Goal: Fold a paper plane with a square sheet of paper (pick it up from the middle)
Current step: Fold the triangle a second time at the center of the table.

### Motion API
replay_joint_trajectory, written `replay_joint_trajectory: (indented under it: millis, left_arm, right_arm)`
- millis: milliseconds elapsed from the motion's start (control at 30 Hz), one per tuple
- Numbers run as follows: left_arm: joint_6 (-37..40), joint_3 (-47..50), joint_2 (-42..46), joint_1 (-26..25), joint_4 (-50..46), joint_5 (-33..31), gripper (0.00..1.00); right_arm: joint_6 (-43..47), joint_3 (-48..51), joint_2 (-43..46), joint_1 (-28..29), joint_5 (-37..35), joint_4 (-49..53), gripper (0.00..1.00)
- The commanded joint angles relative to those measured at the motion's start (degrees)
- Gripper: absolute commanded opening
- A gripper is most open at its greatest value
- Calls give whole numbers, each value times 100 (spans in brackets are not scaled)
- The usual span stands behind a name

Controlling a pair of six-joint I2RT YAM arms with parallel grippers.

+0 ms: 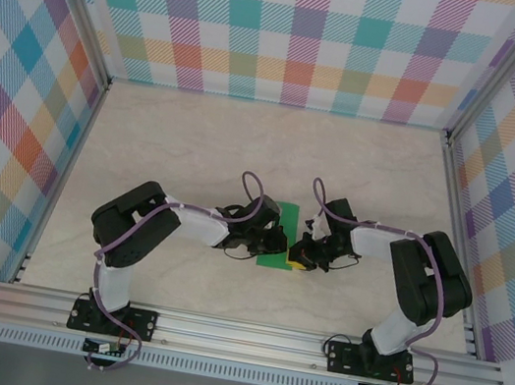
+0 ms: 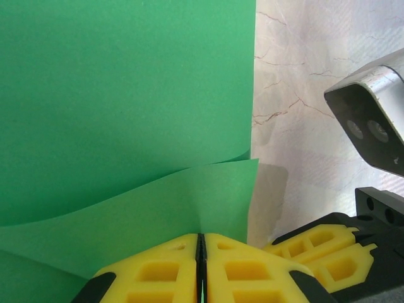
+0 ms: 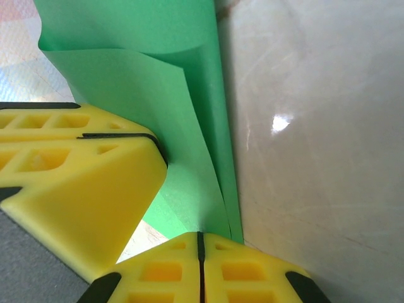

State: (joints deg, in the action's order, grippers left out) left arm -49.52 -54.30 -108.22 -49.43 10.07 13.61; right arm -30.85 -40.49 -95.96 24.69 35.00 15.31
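The square sheet of paper (image 1: 287, 220) is bright green and lies on the table between the two arms as a narrow folded strip. In the left wrist view the sheet (image 2: 126, 95) is flat, with one layer curling up at its near edge. My left gripper (image 2: 201, 243) is shut on that raised layer. From the right wrist view the sheet (image 3: 158, 38) shows two loose layers, and my right gripper (image 3: 200, 238) is shut on their edge. The grippers (image 1: 273, 247) (image 1: 302, 255) sit side by side, almost touching. A paper plane is out of view.
The pale marble-look table (image 1: 198, 132) is boxed in by plaid walls at the back and sides, with an aluminium rail (image 1: 242, 335) along the near edge. The right wrist's camera housing (image 2: 372, 123) hangs close to my left gripper.
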Motion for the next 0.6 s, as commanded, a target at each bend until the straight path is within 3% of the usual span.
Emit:
replay_joint_trajectory:
  millis: [0, 567]
  left_arm:
    - [81, 140, 37, 72, -462, -657, 12]
    - [241, 315, 56, 445, -260, -627, 15]
  right_arm:
    - [32, 259, -280, 19, -623, 238, 7]
    - [-5, 222, -379, 19, -706, 271, 6]
